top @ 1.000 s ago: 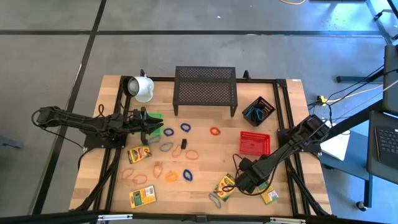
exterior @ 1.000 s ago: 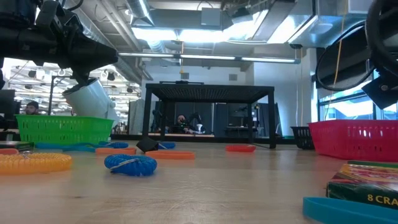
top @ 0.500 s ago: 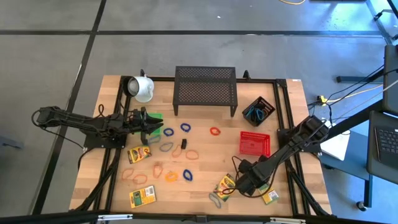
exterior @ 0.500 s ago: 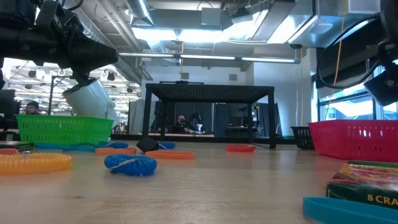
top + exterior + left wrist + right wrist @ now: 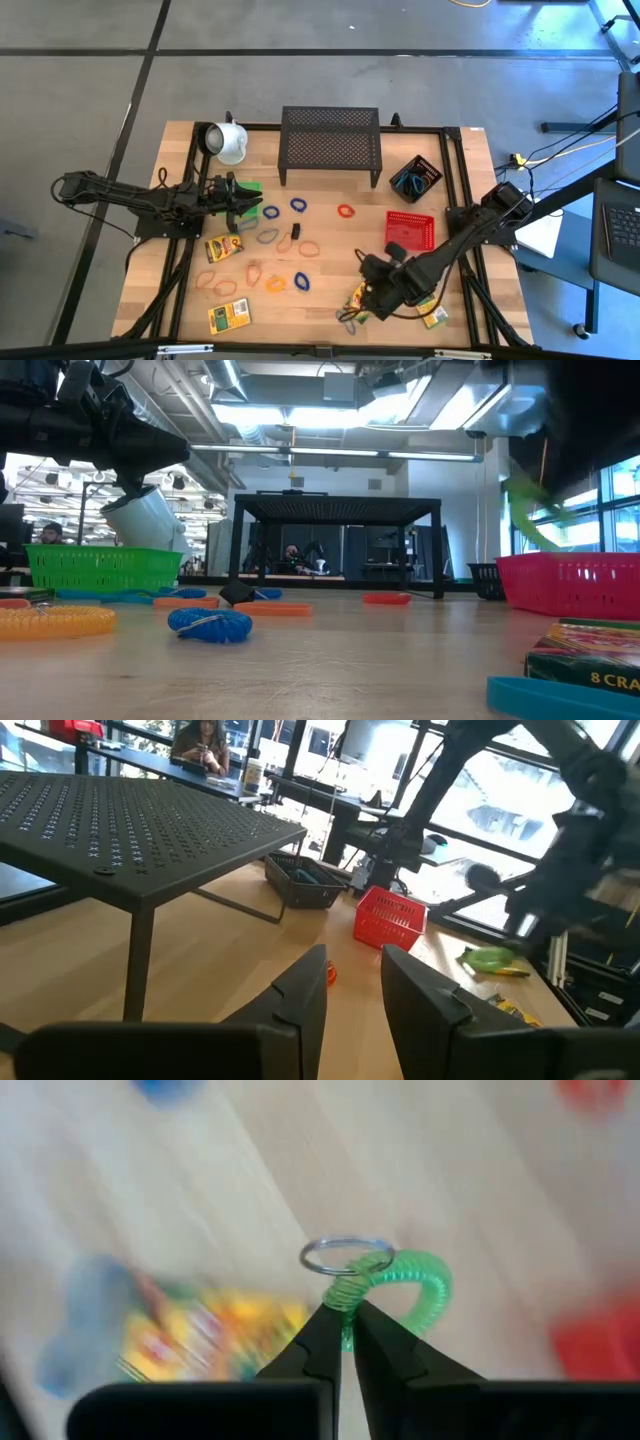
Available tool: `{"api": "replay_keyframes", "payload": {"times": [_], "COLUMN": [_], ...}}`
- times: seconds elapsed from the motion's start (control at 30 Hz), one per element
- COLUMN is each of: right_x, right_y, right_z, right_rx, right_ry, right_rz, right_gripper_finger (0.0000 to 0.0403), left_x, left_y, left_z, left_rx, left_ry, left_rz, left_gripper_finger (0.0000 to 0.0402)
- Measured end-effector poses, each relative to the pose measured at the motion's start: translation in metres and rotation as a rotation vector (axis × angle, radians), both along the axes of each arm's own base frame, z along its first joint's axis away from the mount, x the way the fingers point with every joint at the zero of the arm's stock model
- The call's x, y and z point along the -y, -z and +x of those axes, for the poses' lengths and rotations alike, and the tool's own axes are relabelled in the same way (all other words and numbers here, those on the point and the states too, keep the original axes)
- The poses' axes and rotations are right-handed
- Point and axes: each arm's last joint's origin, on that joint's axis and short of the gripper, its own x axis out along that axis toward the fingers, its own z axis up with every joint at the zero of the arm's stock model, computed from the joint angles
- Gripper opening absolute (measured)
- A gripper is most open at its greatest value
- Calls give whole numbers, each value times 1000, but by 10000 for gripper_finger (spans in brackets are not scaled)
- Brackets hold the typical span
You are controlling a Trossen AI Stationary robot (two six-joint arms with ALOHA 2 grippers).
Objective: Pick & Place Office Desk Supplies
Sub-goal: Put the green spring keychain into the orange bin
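Now, seen from above, the right pincer has moved a little way left over the yellow-and-green crayon box near the front, and its fingers have closed, so a pick looks done and a carry should follow. The left pincer hovers by the green plastic basket, unchanged; whether it grips anything I cannot tell

At bench height, only a blurred green streak shows above the red mesh basket

From the right wrist, the catch is plain: a green coiled band with a metal ring, pinched between the fingertips, lifted above the bench

From the left wrist, that green coil shows far off
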Motion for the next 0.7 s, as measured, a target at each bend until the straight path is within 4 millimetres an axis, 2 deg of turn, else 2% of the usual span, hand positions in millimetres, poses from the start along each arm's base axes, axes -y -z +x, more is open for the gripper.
{"api": "replay_keyframes", "payload": {"times": [0.23, 0.4, 0.57, 0.7], "right_x": [-17, -25, -28, -26], "right_y": [-47, -73, -85, -86], "right_z": [31, 44, 50, 52], "right_rx": [374, 549, 636, 648], "right_ry": [-162, -218, -253, -236], "right_rz": [-180, -286, -372, -376], "right_gripper_finger": [22, 22, 22, 22], "left_x": [0, 0, 0, 0], "left_y": [0, 0, 0, 0], "left_z": [0, 0, 0, 0], "left_rx": [1, 2, 2, 2], "left_ry": [0, 0, 0, 0], "left_rz": [0, 0, 0, 1], "left_gripper_finger": [91, 91, 91, 91]}}
